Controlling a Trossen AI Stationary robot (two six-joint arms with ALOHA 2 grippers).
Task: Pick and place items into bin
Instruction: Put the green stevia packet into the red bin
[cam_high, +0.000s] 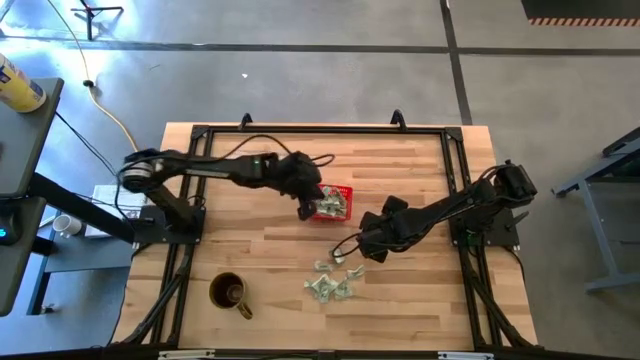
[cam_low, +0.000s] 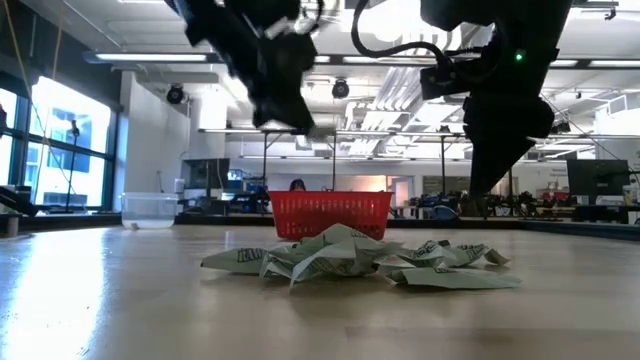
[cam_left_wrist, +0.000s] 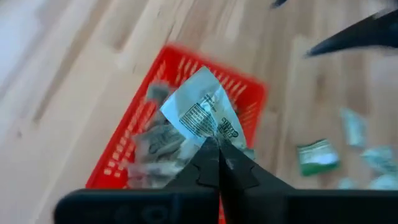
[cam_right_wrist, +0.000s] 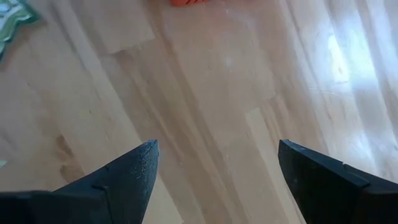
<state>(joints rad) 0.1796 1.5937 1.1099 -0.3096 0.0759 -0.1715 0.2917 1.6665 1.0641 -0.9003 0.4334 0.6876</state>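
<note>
The left gripper (cam_left_wrist: 217, 149) is positioned above the near-left edge of the red basket (cam_high: 333, 201), at mid-table; its jaws are pressed together, pinching one green-and-white packet (cam_left_wrist: 203, 113) by its lower corner, the packet held over the basket's interior; several more packets (cam_left_wrist: 158, 144) are seen lying inside the basket. The right gripper (cam_right_wrist: 217, 171) is held low over bare wood to the right of the basket, near the loose pile of packets (cam_high: 333, 284); its jaws are spread wide, nothing between them. The loose pile lies toward the table's front edge, apart from the basket; a brown mug (cam_high: 228, 292) stands at front left.
</note>
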